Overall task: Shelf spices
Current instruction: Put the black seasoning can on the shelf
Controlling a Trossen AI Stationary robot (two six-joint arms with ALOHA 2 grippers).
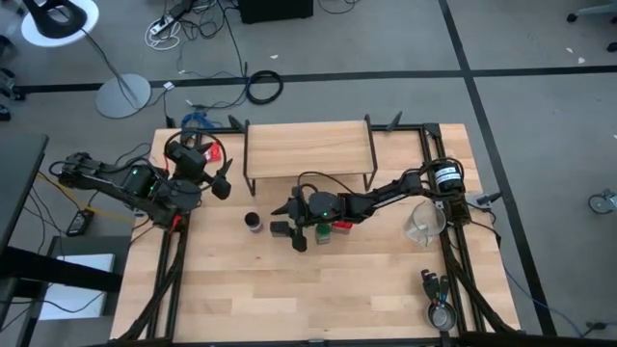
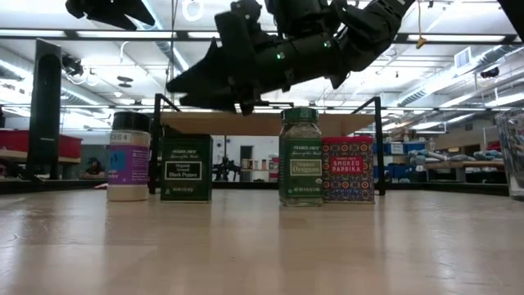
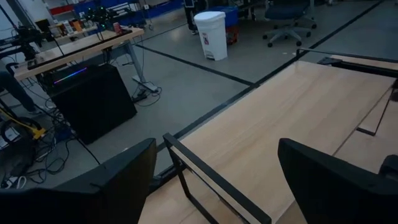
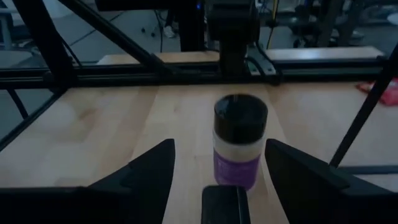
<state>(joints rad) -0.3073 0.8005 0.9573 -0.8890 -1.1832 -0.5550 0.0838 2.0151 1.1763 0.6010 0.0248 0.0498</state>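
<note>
Spices stand in a row on the tabletop before the shelf: a dark-capped jar, an olive tin, a green jar and a red tin. My right pincer hovers wide open and empty above the olive tin, facing the dark-capped jar. Coming down, one finger could perhaps knock the green jar over. My left pincer waits open at the tabletop's left edge.

Overhead looks straight down; low looks level, sharing the shelf.
</note>
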